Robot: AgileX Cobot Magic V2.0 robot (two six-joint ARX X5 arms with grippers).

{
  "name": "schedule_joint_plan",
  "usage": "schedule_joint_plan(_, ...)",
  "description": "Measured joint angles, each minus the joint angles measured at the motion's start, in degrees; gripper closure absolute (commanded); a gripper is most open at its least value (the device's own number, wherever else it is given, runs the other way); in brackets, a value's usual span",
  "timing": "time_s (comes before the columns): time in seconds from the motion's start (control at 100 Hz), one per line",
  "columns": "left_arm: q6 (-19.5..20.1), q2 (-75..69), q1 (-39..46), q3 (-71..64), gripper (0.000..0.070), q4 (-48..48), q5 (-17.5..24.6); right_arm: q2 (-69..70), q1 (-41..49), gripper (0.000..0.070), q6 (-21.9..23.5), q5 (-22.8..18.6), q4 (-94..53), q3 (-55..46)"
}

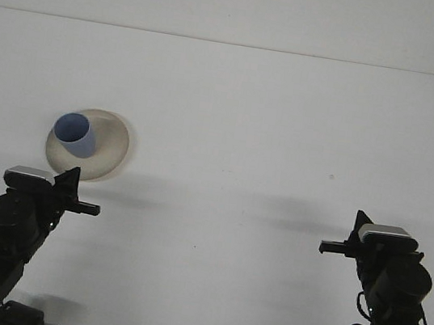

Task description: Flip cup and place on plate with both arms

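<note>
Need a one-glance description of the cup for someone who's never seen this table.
Start at the white table and look to its left half, just ahead of the left arm's tool. There sits a round beige plate, the only dish on the surface. The cup stands on the plate's left part, mouth up: small and light blue, the one coloured thing in view.

Robot lab bench, bare white table (272,122), plain white wall (241,3)

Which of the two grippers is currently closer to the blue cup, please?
The left. The left gripper sits just below the blue cup and its plate, while the right gripper is far across the table to the cup's right.
</note>
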Motion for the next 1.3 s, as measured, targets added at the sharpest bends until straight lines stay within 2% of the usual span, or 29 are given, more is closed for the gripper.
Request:
schedule_joint_plan(0.66, 0.17, -4.39, 0.42, -0.81, 0.0689, 2.01, 0.0, 0.0, 0.0, 0.07, 0.0, 0.0, 0.0, 0.0)
schedule_joint_plan(0.91, 0.2, -14.53, 4.37, -12.59, 0.0689, 15.76, 0.0, 0.0, 0.0, 0.07, 0.0, 0.0, 0.0, 0.0)
schedule_joint_plan(1.3, 0.39, -32.5, 7.41, -26.62, 0.0689, 16.11, 0.0, 0.0, 0.0, 0.07, 0.0, 0.0, 0.0, 0.0)
